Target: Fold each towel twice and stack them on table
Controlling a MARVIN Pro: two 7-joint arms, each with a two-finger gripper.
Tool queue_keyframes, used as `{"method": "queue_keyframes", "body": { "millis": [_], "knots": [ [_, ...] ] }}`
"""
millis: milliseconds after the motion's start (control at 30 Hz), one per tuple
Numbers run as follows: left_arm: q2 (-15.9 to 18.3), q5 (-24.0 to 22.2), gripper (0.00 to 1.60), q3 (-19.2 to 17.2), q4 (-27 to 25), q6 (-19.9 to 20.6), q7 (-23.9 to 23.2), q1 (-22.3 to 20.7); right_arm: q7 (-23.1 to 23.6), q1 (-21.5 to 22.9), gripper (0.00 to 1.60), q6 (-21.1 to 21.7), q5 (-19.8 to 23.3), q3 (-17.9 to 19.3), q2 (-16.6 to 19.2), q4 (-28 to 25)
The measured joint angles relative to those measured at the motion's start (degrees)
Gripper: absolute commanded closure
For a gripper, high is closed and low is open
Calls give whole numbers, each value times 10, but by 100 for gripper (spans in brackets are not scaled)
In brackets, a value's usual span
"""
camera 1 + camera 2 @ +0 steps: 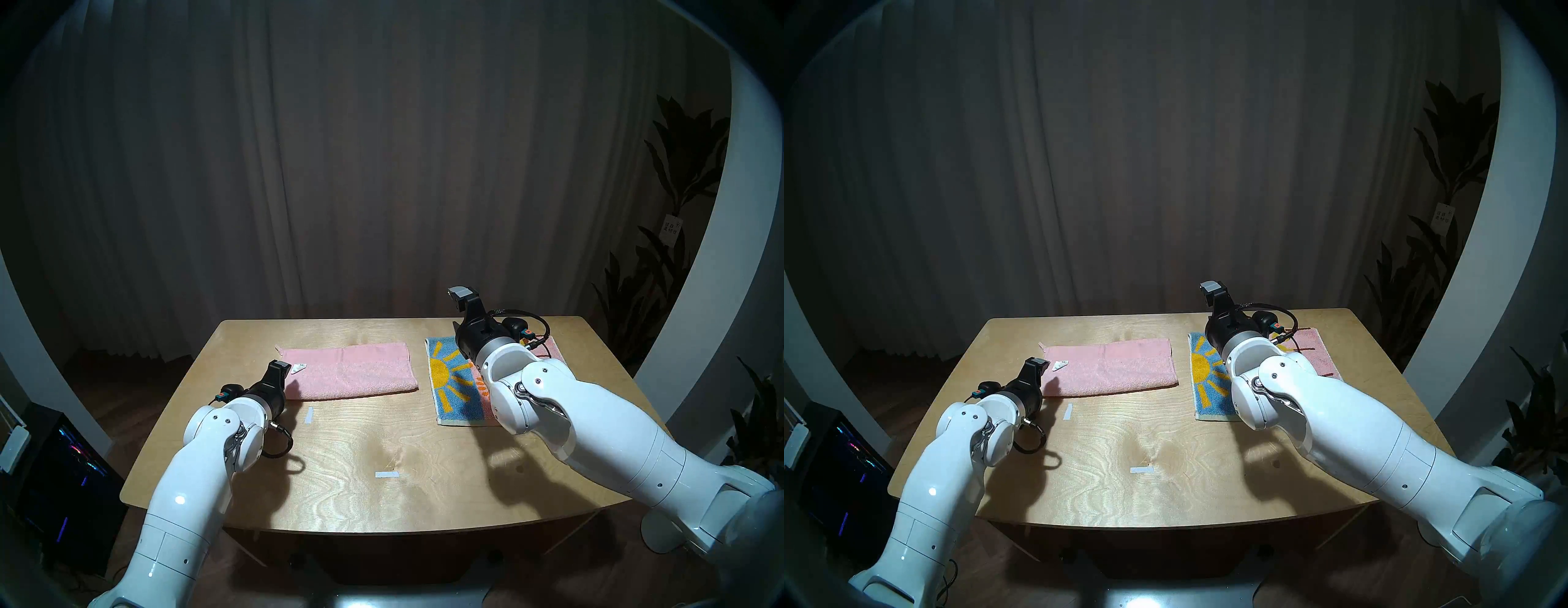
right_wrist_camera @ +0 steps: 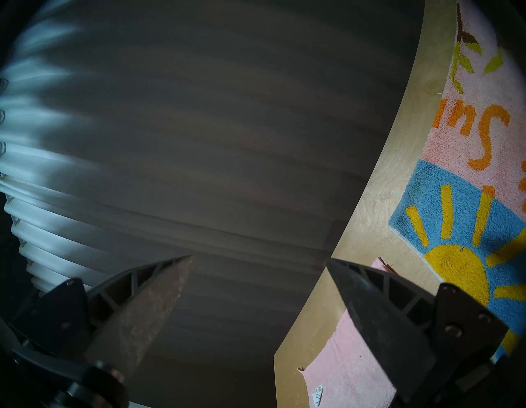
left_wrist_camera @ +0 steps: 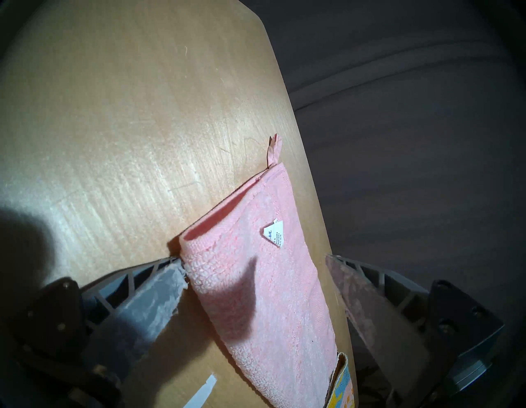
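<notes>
You have bare table open across the near half, with only flat tape strips there, while the pink towel and sun towel occupy the far half.

Two towels on table, far half, side by side, apart. Folded towel left of centre; sun towel to its right, lying flat. Left gripper at folded towel's near-left corner. Right gripper raised above sun towel's far edge. Tape strip before folded towel; another near table centre.
</notes>
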Motion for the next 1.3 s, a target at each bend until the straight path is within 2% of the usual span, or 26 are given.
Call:
{"method": "queue_keyframes", "body": {
  "millis": [433, 467, 500, 600, 633, 667, 700, 733, 767, 800, 1033, 1300],
  "knots": [
    [-11, 19, 0, 20, 58, -7, -4, -56, -3, 0, 0, -8, 0, 2, 7, -4],
    [-11, 21, 9, 21, 62, -8, -4, -60, -3, 0, 0, -8, 0, 2, 8, -4],
    [-12, 22, 26, 22, 66, -9, -4, -63, -3, 0, 0, -9, 0, 3, 8, -4],
    [-13, 24, 86, 23, 75, -10, -4, -68, -3, 0, 0, -10, 1, 3, 10, -4],
    [-14, 24, 95, 24, 79, -10, -3, -69, -3, 0, 0, -10, 1, 3, 10, -4],
    [-14, 24, 111, 25, 85, -10, -1, -69, -3, 0, 0, -10, 1, 4, 11, -3],
    [-14, 24, 111, 26, 89, -10, 1, -69, -3, 0, 0, -10, 1, 4, 11, -3],
    [-14, 24, 132, 26, 89, -10, 1, -69, -3, 0, 0, -10, 1, 4, 12, -3],
    [-14, 24, 135, 26, 89, -10, 2, -69, -3, 0, 0, -11, 1, 4, 12, -2],
    [-14, 24, 160, 26, 89, -10, 3, -70, -3, 0, 0, -11, 1, 4, 12, -2],
    [-13, 25, 160, 26, 87, -12, 5, -69, -3, 2, 0, -11, 1, 4, 11, 1],
    [-1, 20, 160, 3, 54, -14, 16, -35, -3, 3, 0, -11, 1, 4, 8, 4]
  ]
}}
